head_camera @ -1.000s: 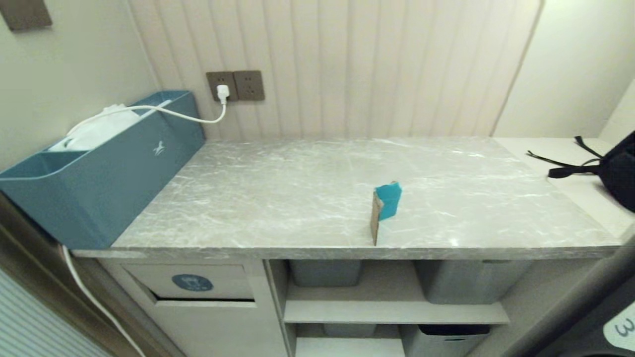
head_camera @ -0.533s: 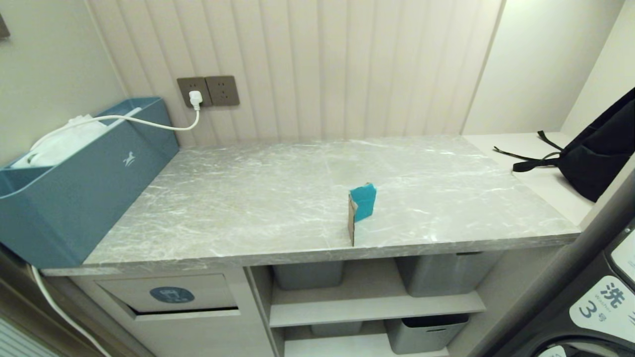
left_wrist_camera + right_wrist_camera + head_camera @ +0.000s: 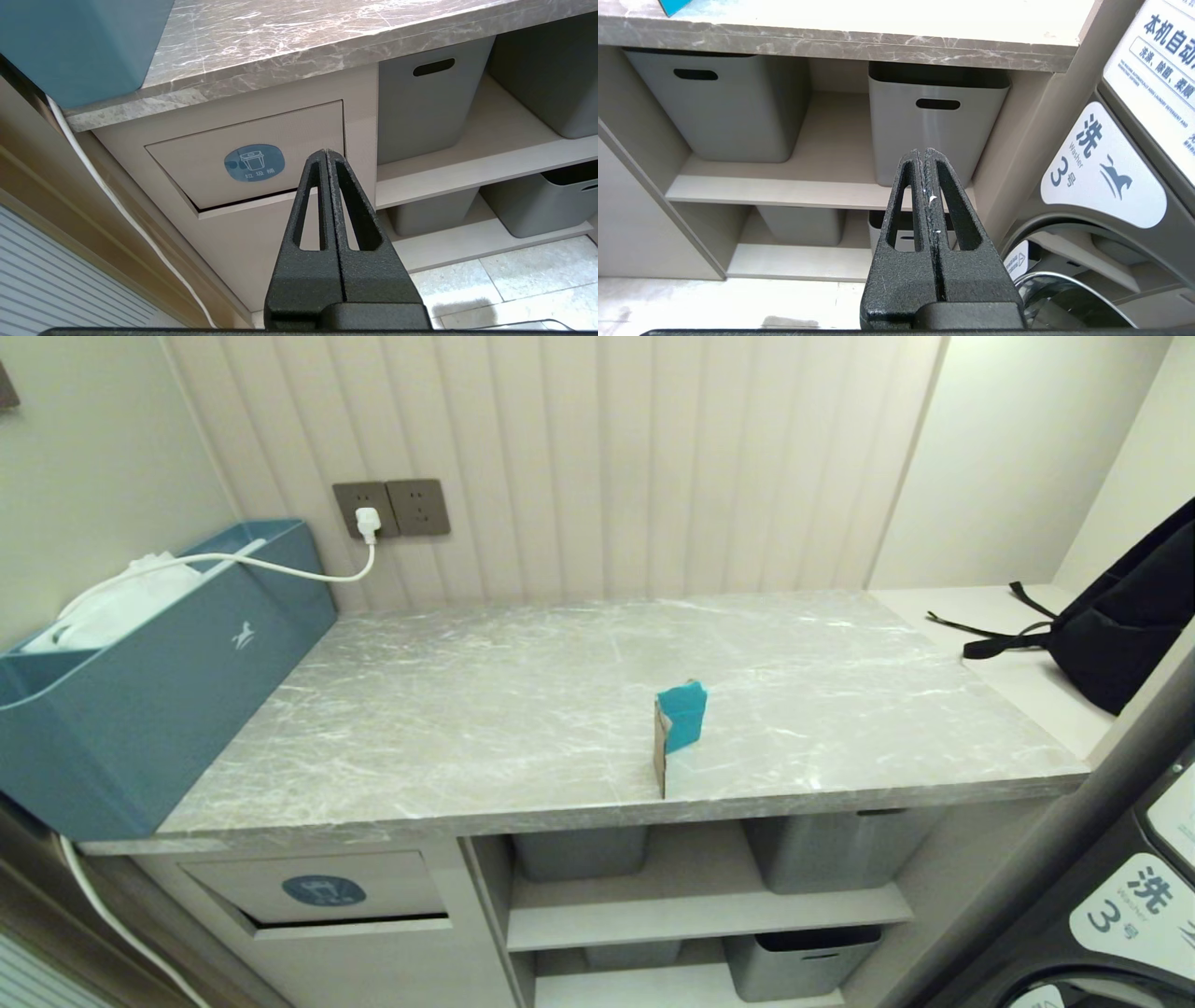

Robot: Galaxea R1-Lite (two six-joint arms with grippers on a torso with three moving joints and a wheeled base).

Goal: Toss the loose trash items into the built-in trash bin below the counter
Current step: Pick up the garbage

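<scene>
A folded teal-and-brown cardboard piece point(image 3: 679, 733) stands upright on the grey marble counter point(image 3: 467, 709), close to its front edge; its teal corner point(image 3: 672, 5) also shows in the right wrist view. Below the counter's left end is the built-in trash bin point(image 3: 322, 889), a beige flap with a round blue sticker point(image 3: 254, 162). My left gripper point(image 3: 325, 151) is shut and empty, held low in front of the bin flap. My right gripper point(image 3: 924, 151) is shut and empty, facing the shelves under the counter. Neither arm shows in the head view.
A large blue-grey box point(image 3: 159, 681) with a white cable sits on the counter's left end. A black backpack point(image 3: 1120, 625) lies on the white top at the right. Grey storage bins point(image 3: 938, 116) fill the shelves. A washer front point(image 3: 1120, 905) stands at the right.
The whole head view shifted left and slightly down between one second ago and half a second ago, as the camera moved. Since then nothing has moved; the cardboard stays put.
</scene>
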